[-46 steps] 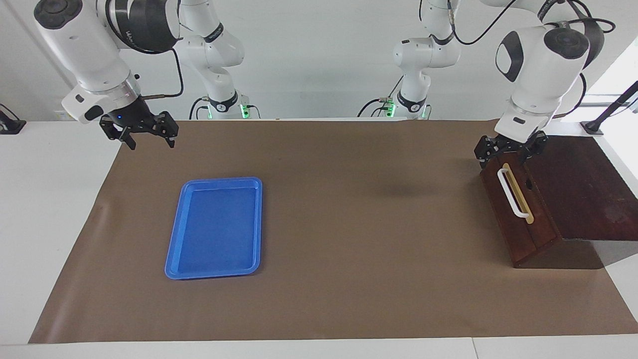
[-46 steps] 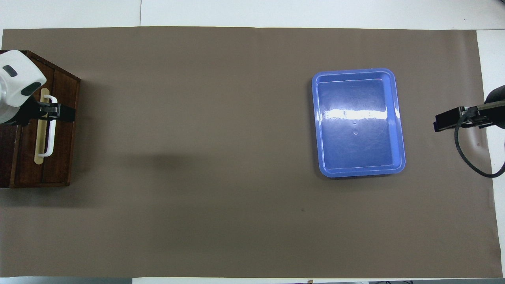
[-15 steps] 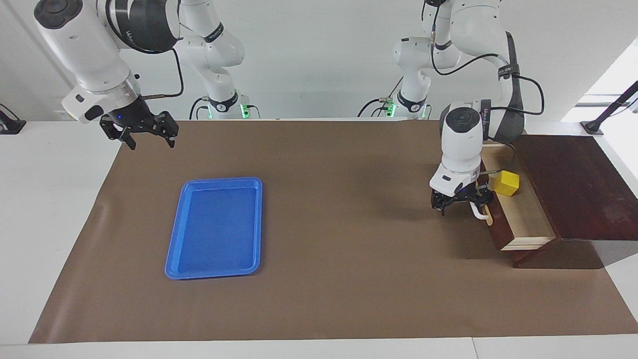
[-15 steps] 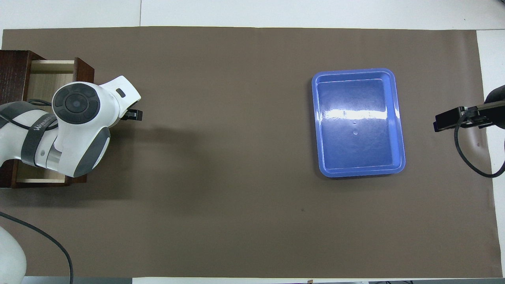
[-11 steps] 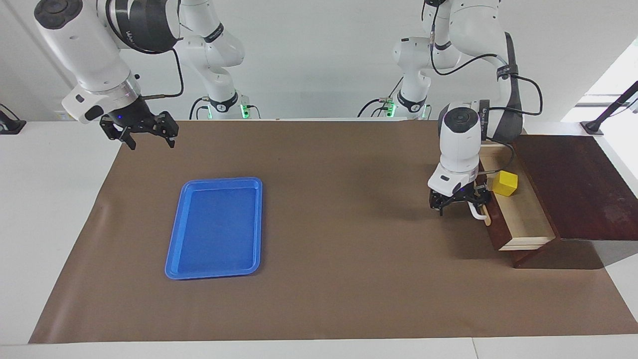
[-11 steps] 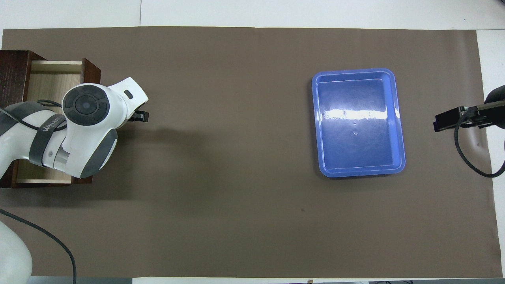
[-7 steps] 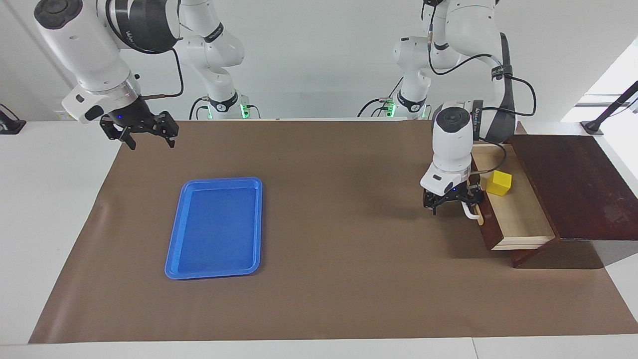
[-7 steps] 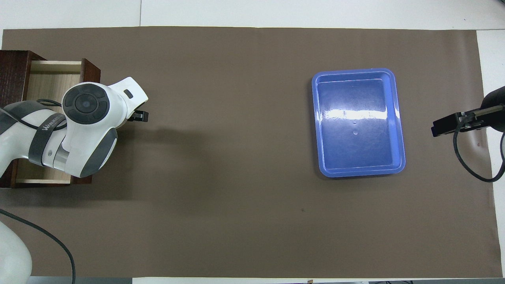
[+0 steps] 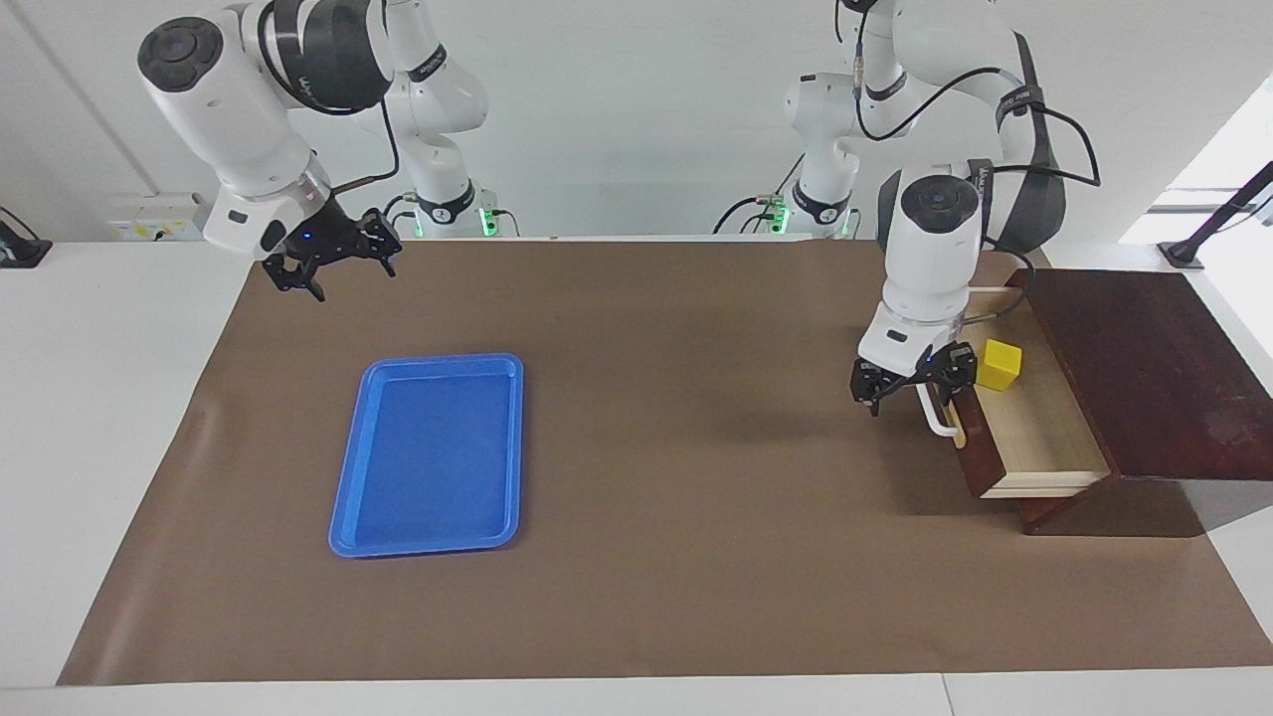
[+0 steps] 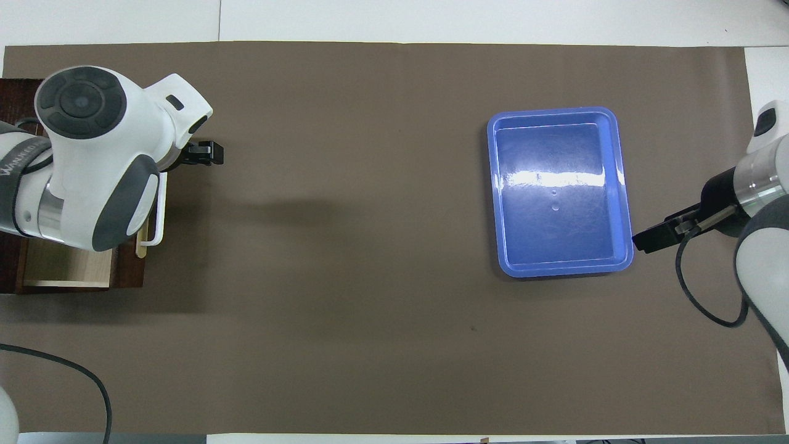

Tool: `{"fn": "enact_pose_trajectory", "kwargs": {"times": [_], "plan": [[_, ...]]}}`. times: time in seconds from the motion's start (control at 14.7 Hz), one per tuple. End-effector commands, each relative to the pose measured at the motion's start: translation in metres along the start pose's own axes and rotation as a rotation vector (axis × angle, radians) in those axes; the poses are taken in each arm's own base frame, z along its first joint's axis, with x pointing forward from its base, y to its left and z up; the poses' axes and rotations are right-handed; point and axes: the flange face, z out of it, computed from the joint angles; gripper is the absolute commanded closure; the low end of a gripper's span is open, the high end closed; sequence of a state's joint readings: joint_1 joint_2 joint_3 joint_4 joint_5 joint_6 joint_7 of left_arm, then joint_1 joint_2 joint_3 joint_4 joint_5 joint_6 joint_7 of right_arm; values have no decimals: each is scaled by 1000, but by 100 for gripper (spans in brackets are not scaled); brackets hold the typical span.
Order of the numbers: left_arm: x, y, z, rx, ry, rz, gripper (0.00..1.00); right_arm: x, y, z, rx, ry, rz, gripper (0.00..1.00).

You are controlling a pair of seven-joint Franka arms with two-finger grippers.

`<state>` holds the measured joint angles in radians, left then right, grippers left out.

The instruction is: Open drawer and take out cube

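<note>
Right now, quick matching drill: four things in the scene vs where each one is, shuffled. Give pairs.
1. yellow cube
2. blue tray
3. left hand
4. right hand

A. up in the air beside the tray, on the side away from the drawer
B. in the open drawer
C. at the drawer's white handle
D. flat on the mat, toward the right arm's end

Pairs: 1-B, 2-D, 3-C, 4-A
</note>
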<state>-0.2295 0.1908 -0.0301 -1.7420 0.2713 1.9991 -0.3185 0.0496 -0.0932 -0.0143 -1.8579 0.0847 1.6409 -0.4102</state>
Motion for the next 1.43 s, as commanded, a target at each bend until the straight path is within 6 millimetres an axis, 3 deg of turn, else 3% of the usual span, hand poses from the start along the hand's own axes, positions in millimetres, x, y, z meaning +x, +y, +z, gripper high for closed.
{"fn": "enact_pose_trajectory", "kwargs": {"times": [0.0, 0.14, 0.27, 0.34, 0.54, 0.68, 0.82, 1.16, 1.36], "plan": [[14, -35, -32, -42, -56, -100, 0, -11, -31, 21, 39, 49, -119, 0], [11, -82, -51, -68, -85, -193, 0, -6, -64, 29, 74, 62, -210, 0], [5, -110, -49, -54, -109, -339, 0, -3, -92, 39, 83, 91, -383, 0], [-8, -130, -34, -26, -142, -568, 0, -1, -120, 44, 151, 142, -519, 0], [-30, -158, -8, -10, -164, -663, 0, 7, -167, 47, 218, 223, -745, 0], [-45, -177, 8, -10, -146, -793, 0, 13, -180, 60, 335, 285, -805, 0], [-58, -178, 26, -23, -103, -901, 0, 25, -186, 78, 421, 348, -913, 0], [-60, -182, 32, 20, -73, -1025, 0, 54, -187, 111, 477, 573, -1196, 0], [-63, -180, 40, 39, -56, -1091, 0, 66, -209, 130, 512, 666, -1298, 0]]}}
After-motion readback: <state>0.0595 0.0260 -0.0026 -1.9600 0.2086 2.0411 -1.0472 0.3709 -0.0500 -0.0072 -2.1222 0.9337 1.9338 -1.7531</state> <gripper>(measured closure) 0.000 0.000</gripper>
